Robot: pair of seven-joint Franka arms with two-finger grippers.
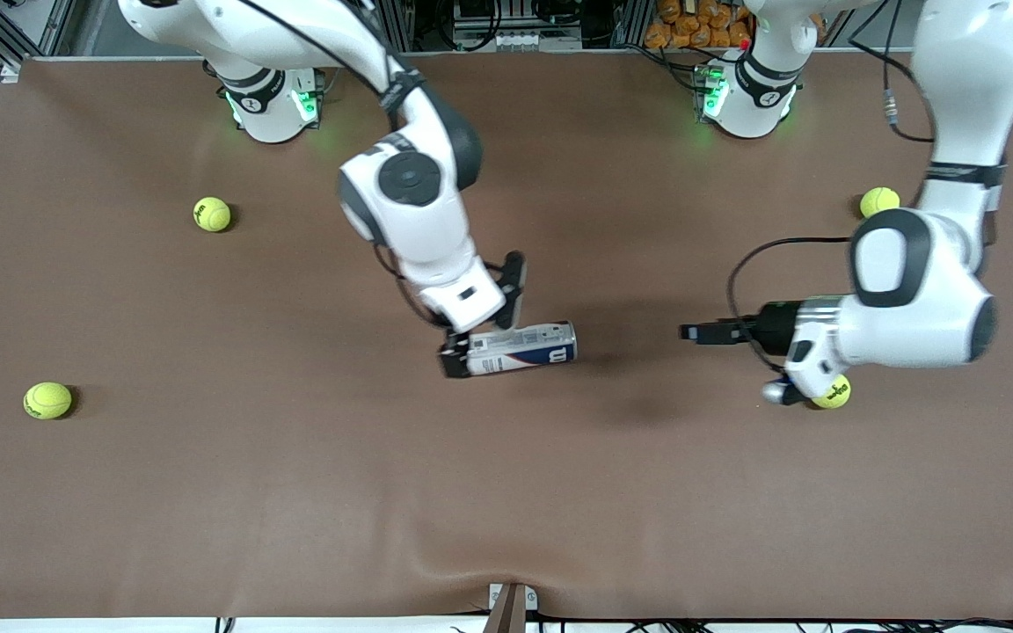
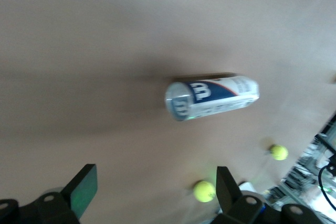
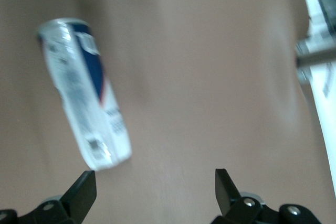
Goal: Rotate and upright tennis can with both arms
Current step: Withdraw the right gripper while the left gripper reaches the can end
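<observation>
I had the tennis can (image 1: 524, 348) lying on its side at frame centre. My right gripper (image 1: 482, 327) stood spread over its end, gripping nothing; the left gripper (image 1: 689, 332) waited spread, centre-right. A glancing finger could have rolled the can away.

One tennis can (image 1: 522, 347) lay on table (image 1: 295, 492). Four tennis balls counted: first ball (image 1: 212, 214), second ball (image 1: 47, 400), third ball (image 1: 878, 201), fourth ball (image 1: 834, 393). Two arms, two grippers: left gripper (image 1: 691, 332), right gripper (image 1: 484, 315).
</observation>
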